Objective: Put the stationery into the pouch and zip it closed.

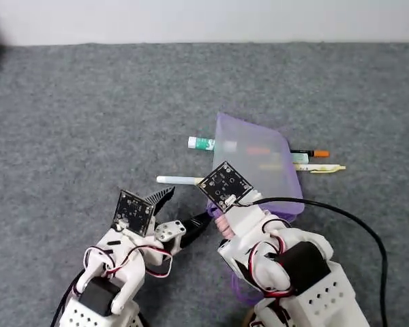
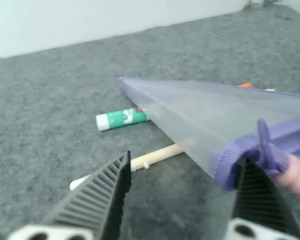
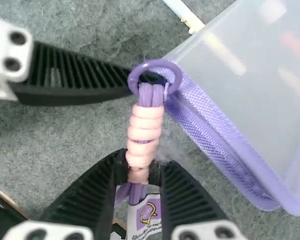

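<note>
A translucent purple pouch (image 1: 255, 160) (image 2: 215, 117) (image 3: 240, 70) lies tilted on the grey carpet, one corner raised. My right gripper (image 3: 140, 165) (image 1: 223, 216) is shut on the pink beaded strap (image 3: 142, 135) that hangs from the pouch's purple ring (image 3: 155, 77). My left gripper (image 1: 189, 204) (image 2: 185, 162) stands open just beside that corner, one finger (image 3: 75, 82) close to the ring. A green-and-white glue stick (image 1: 201, 143) (image 2: 121, 118) and a white pen (image 1: 179, 180) (image 2: 155, 156) lie partly under the pouch. An orange-capped pen (image 1: 312, 153) and a pale yellow item (image 1: 322, 168) poke out on its far side.
Grey carpet (image 1: 88, 109) covers the whole work area, with a white wall (image 1: 204, 20) at the back. A black cable (image 1: 347, 218) loops from the right arm across the carpet to the right.
</note>
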You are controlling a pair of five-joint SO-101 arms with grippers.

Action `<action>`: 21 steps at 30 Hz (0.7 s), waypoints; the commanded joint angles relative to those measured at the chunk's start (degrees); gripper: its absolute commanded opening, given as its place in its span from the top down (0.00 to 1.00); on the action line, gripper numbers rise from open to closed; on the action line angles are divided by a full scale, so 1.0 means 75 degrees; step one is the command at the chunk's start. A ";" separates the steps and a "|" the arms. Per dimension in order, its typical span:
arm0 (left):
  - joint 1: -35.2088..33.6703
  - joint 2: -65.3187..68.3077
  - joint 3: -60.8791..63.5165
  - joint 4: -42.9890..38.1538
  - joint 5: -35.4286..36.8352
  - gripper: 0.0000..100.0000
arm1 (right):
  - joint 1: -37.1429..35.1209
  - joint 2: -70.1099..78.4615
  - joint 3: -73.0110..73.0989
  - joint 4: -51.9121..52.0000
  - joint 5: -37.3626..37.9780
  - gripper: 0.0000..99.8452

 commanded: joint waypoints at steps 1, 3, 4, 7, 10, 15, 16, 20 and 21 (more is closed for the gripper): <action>-0.0012 -0.0094 -0.0053 -0.0176 -0.0047 0.70 | -0.0088 -0.0088 -0.0117 0.0064 0.0070 0.99; 0.0012 -0.0094 -0.0053 -0.0199 -0.0094 0.74 | -0.0088 -0.0088 -0.0141 0.0064 0.0094 0.99; 0.0023 -0.0094 -0.0053 -0.0199 -0.0105 0.76 | -0.0088 -0.0088 -0.0211 0.0064 0.0094 0.99; 0.0035 -0.0094 -0.0053 -0.0199 -0.0387 0.81 | -0.0100 -0.0076 -0.0399 0.0053 0.0094 0.99; 0.0035 -0.0094 -0.0053 -0.0199 -0.0621 0.82 | -0.0100 -0.0076 -0.0410 0.0053 0.0105 0.99; 0.0246 -0.0094 -0.0053 -0.0164 -0.0633 0.82 | -0.0545 -0.0088 -0.0457 0.0053 0.0070 0.99; 0.0363 -0.0094 -0.0053 -0.0152 -0.0633 0.82 | -0.0697 -0.0088 -0.0551 0.0053 0.0047 0.99; 0.0621 -0.0094 -0.0053 -0.0152 -0.0633 0.85 | -0.0862 -0.0076 -0.0797 0.0053 0.0047 0.99; 0.0621 -0.0094 -0.0053 -0.0152 -0.0633 0.87 | -0.0838 -0.0076 -0.0844 0.0064 0.0047 0.99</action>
